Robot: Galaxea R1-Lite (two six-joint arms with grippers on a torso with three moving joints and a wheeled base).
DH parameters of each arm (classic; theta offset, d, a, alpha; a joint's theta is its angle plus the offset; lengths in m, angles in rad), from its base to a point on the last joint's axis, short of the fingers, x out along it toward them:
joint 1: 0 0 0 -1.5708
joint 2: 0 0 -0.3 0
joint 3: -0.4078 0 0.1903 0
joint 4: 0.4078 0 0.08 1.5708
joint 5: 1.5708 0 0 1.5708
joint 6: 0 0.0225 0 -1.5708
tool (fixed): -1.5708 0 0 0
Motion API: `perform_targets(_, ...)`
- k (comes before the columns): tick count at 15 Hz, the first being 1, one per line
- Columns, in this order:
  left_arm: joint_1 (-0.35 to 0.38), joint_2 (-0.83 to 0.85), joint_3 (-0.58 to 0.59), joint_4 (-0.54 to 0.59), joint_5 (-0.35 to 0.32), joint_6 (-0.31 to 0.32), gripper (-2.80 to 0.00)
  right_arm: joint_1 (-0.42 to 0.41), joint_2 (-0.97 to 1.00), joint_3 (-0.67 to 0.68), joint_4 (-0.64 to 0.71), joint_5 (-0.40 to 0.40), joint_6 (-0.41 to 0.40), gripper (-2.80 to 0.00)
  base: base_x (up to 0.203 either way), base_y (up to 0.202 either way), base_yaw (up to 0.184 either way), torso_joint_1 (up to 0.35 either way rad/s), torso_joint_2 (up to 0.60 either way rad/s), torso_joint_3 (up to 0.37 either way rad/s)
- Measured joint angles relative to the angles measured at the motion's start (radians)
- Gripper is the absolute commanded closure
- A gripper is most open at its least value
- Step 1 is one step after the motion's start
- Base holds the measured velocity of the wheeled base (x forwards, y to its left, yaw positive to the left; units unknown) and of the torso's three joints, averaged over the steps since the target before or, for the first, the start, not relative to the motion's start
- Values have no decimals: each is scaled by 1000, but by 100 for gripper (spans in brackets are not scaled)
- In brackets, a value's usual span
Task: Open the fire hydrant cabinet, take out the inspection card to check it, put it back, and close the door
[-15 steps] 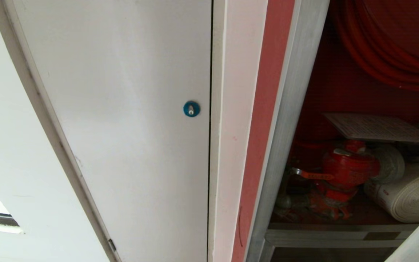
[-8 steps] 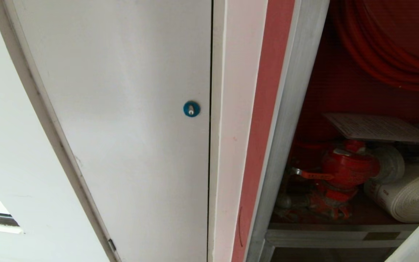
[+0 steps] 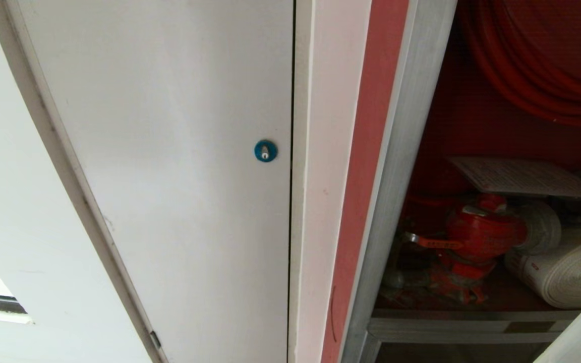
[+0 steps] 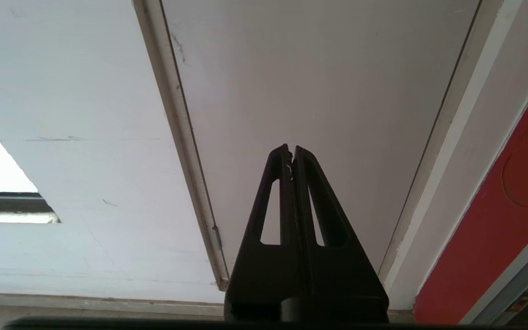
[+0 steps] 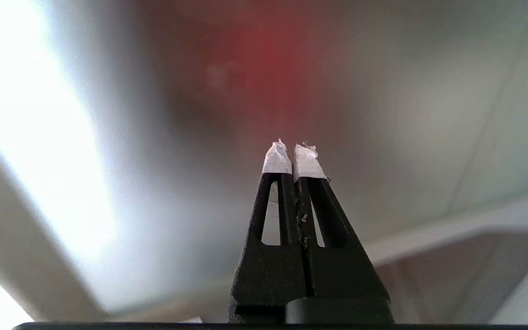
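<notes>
Card [image 3: 525, 177] lies flat above the red valve [image 3: 477, 234] inside the open fire hydrant cabinet [image 3: 396, 166], long edge crosswise; your right pincer [image 5: 295, 158], pressed together and empty, sits nearer than the left pincer [image 4: 291, 153], also pressed together.

left claw [image 4: 292, 151] closed, facing white door [image 4: 319, 91]

Even, soft daylight on the white door [image 3: 169, 151]; the fire hydrant cabinet [image 3: 472, 126] interior sits in shadow. The right wrist view is heavily blurred (bright glare at one side).
</notes>
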Motion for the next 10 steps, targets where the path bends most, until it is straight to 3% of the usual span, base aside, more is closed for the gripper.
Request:
perform_targets(5, 0, 0, 0, 0, -1, 0, 0, 2, 154, -338, 125, 165, 1, 0, 0, 0, 0, 0, 0, 0)
perform_targets(10, 0, 0, 0, 0, 0, 0, 0, 2, 384, -619, 213, 525, 1, 0, 0, 0, 0, 0, 0, 0)
